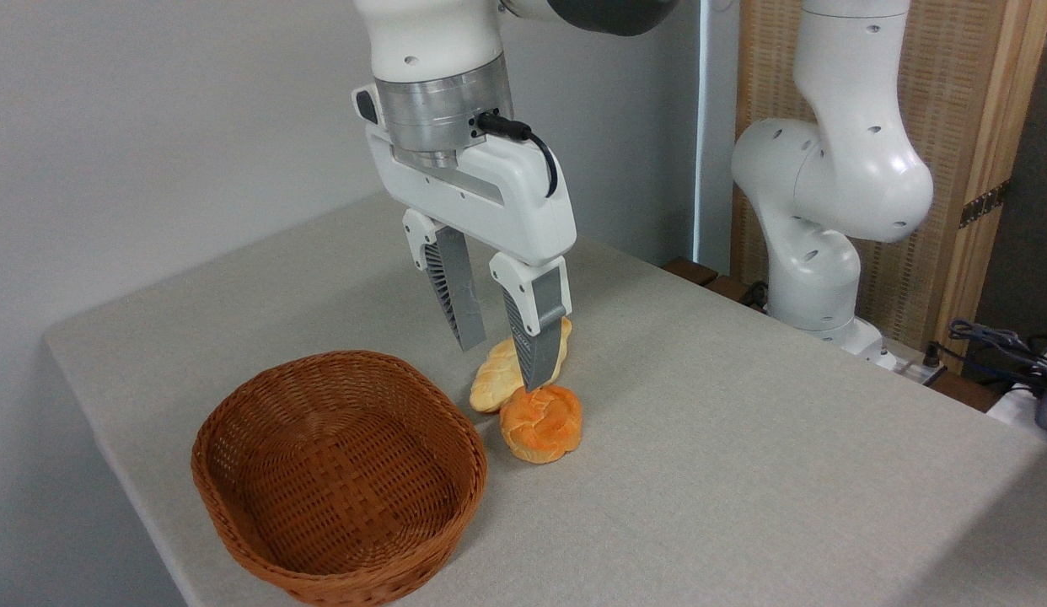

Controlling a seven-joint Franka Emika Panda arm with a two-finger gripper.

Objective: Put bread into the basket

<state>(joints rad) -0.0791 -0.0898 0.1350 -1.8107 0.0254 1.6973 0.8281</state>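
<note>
A: Table (743,438) edges & free room?
B: Left edge & near-left corner close to basket (338,476); basket rim sitting right by that near edge. Wide bare cloth to right of bun, also behind, toward wall. Far-right edge by arm's base.

A: Bun location?
B: Bread (541,423) on table, just right of basket's rim, small gap between. Not in basket. Touching or almost touching pale twisted loaf (500,377) behind it; can't tell which.

A: Gripper?
B: Gripper (502,367) pointing down, fingers spread apart, nothing between them. Right fingertip (536,371) lines up w/ bun's top-left in view, in front of loaf. Left finger hanging over cloth betw. basket & loaf. Contact w/ bun: can't tell.

A: Counts?
B: 1 basket, holding nothing. 1 bun. 1 loaf. 1 arm, 2 fingers. Cables & small gear at far right, past table, too blurred to count.

A: Room above basket?
B: Open, nothing over it.
</note>
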